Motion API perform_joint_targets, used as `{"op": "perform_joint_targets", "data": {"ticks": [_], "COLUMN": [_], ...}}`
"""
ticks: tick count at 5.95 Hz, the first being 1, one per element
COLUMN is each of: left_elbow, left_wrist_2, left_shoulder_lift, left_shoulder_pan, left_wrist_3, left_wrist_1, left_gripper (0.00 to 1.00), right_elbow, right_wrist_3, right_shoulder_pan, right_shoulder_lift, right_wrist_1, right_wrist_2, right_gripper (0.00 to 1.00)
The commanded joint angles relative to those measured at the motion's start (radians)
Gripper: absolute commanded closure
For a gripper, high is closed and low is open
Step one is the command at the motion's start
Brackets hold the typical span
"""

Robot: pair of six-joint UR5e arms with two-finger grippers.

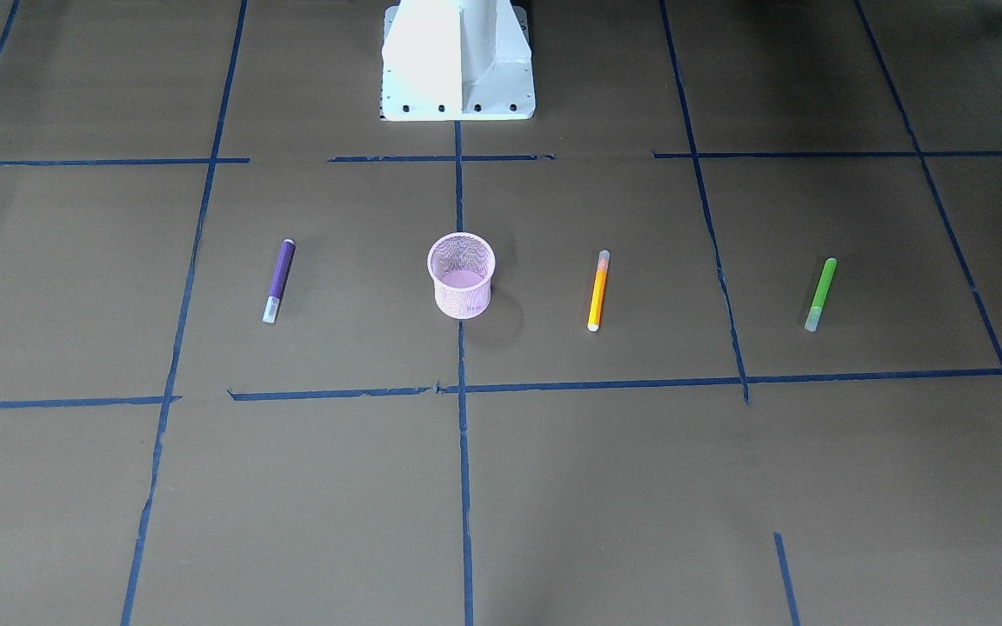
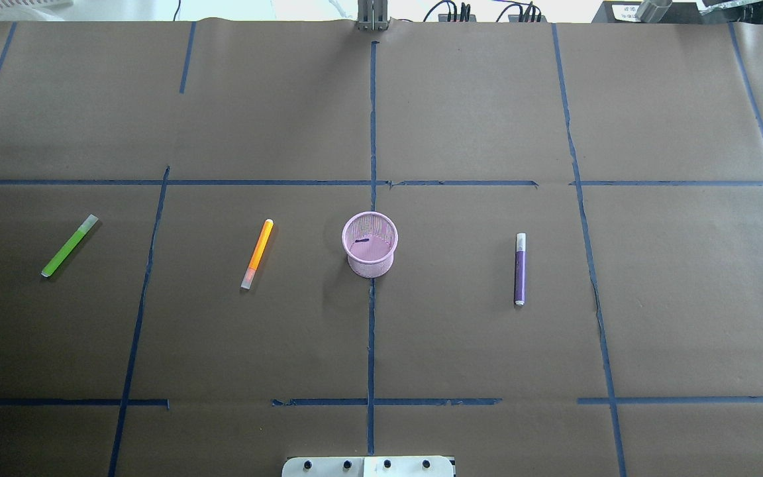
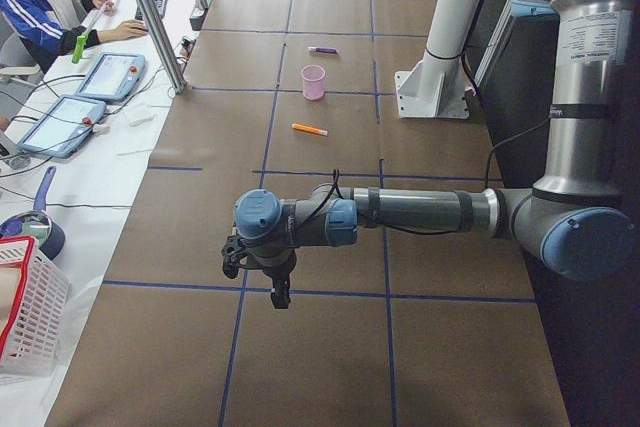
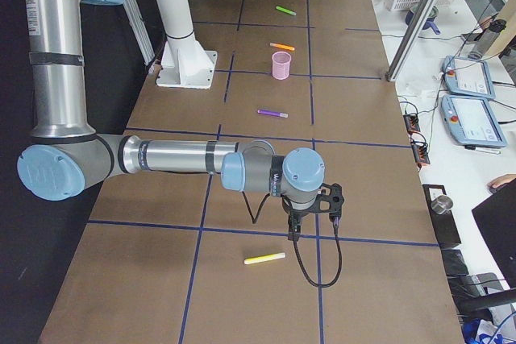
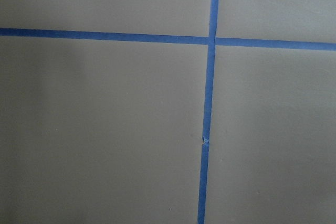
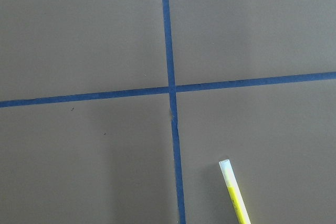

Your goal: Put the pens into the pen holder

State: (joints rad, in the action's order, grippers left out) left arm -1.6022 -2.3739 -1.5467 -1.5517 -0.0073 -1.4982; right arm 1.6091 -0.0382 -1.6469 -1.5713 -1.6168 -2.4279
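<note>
pink wire-mesh cup (image 2: 369, 255) centred | purple pen (image 2: 519, 269) laid frame-right; orange pen (image 2: 257, 263), green pen (image 2: 69, 246) frame-left | left gripper (image 3: 280, 295), right gripper (image 4: 292, 232): opening cannot be told

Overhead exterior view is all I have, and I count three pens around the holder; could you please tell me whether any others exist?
Observer: Yes, a fourth one: a yellow pen lies on the table at its end on the robot's right, outside your frame.
Operator: Thank you. What is nearest to it?
Observer: The right gripper hangs above the table near that pen, not touching it; open or shut, I cannot tell.
Operator: And at the other end?
Observer: The left gripper hangs over the table there; its wrist camera shows only brown surface and tape lines.
</note>
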Motion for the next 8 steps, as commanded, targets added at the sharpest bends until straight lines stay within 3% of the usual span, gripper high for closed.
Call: {"op": "perform_joint_targets", "data": {"ticks": [1, 8], "left_elbow": [-0.001, -0.008], "left_wrist_2": [-0.004, -0.002], "left_shoulder_lift": [-0.001, -0.027], "left_shoulder_pan": [-0.001, 0.007], "left_wrist_3": [0.001, 0.001], "left_wrist_1": [-0.001, -0.007], "left_gripper": [0.0, 0.0], "right_elbow": [0.008, 0.009], "right_wrist_3": [0.0, 0.0], "right_shoulder_pan": [0.001, 0.001], "right_shoulder_lift": [-0.004, -0.003], "right_wrist_1": [0.002, 0.002], "right_wrist_2": [0.0, -0.003], "right_gripper": [0.0, 0.0]}}
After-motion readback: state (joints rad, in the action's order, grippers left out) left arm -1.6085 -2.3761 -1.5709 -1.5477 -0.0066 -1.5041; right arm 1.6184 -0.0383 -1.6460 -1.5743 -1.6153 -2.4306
